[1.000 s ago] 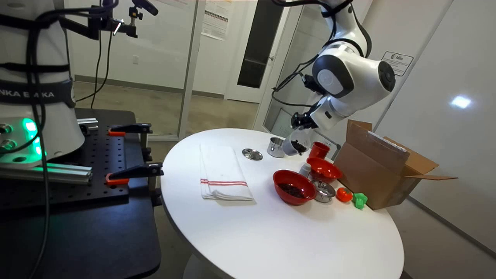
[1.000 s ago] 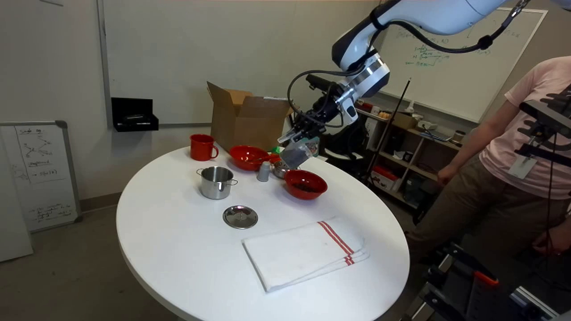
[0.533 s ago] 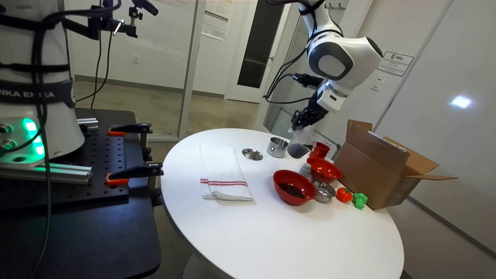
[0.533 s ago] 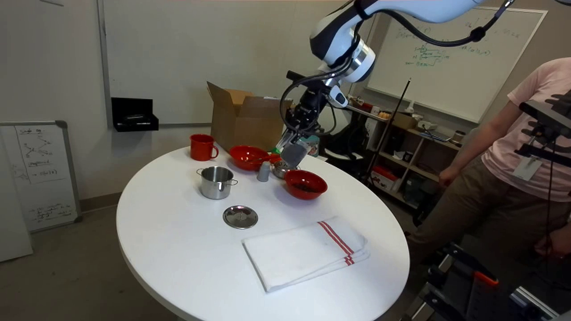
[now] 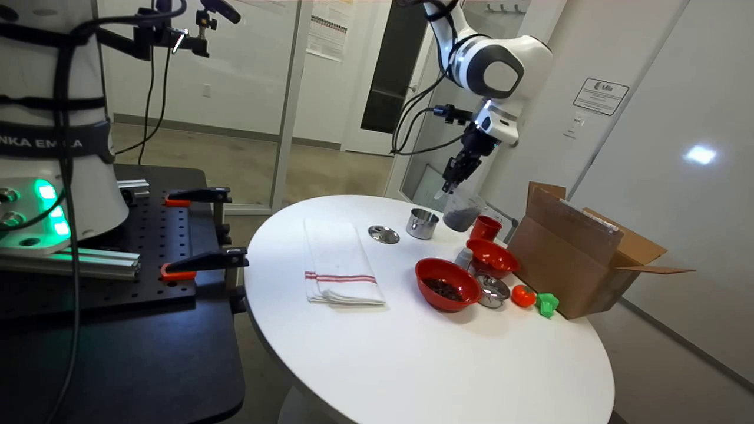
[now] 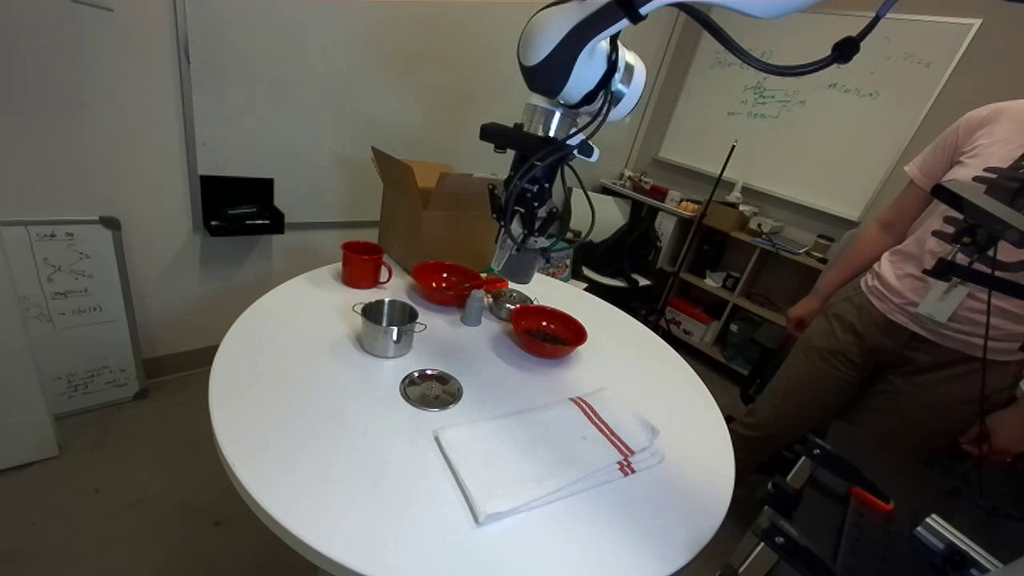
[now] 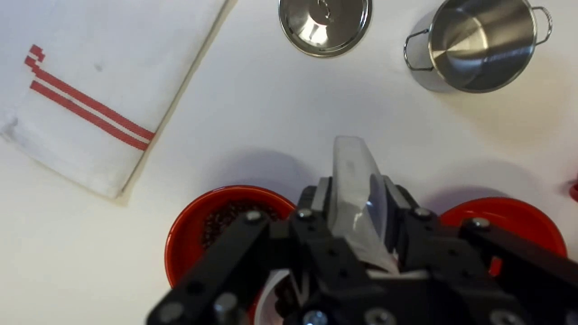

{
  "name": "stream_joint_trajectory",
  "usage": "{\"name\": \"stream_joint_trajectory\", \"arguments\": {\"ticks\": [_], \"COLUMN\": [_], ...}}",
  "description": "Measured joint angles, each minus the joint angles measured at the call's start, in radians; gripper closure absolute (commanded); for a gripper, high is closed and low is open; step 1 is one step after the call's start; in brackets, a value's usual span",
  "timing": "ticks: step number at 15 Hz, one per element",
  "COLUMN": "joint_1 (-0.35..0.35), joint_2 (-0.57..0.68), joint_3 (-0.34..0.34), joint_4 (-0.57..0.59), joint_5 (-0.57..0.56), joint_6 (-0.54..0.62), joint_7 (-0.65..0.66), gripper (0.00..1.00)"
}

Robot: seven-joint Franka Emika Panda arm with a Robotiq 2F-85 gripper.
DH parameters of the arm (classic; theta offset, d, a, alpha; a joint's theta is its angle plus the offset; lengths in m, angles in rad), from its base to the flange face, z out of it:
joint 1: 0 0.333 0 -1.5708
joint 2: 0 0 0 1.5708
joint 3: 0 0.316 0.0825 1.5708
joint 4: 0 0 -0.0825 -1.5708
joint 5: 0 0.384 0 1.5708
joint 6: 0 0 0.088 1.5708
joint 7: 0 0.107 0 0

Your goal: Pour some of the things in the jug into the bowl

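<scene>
The tool (image 7: 359, 198) pinches the jug (image 5: 462, 215) by its handle (image 7: 354, 169) above the worktop (image 5: 500, 365). Dark bits (image 5: 443, 289) sit in one red bowl (image 5: 452, 268).

- Jug (image 5: 461, 217): smooth plastic, see-through in its upper part, with shiny streaks in the wrist view.
- Fingers (image 7: 321, 198): mostly matt, set with bright metal screws (image 7: 305, 213).
- Bowl (image 7: 186, 239): smooth and glossy; plastic or enamel, cannot tell which.
- Other bowl (image 7: 519, 221): the same gloss.
- Mug (image 6: 360, 270): glossy too.
- Pot (image 7: 483, 49) and lid (image 7: 341, 22): polished metal, full of reflections.
- Dish (image 5: 493, 291): shiny metal.
- Towel (image 7: 104, 85): matt cloth, finely woven.
- Box (image 5: 559, 259): matt cardboard.
- Bench (image 5: 500, 365): smooth; material cannot be told.
- Tomato (image 5: 523, 296): smooth, glossy.
- Shaker (image 6: 473, 308): dull.
</scene>
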Motion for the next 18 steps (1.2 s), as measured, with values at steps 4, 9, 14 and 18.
{"name": "stream_joint_trajectory", "arguments": {"ticks": [4,9,14,18], "joint_1": [0.028,0.049,0.050,0.051], "joint_2": [0.003,0.030,0.101,0.151], "joint_3": [0.046,0.070,0.064,0.062], "joint_4": [-0.001,-0.024,-0.035,-0.033], "joint_5": [-0.032,-0.042,-0.072,-0.088], "joint_6": [0.009,0.049,0.121,0.148], "joint_7": [0.004,0.035,0.088,0.128], "gripper": [0.93,0.93,0.93,0.93]}}
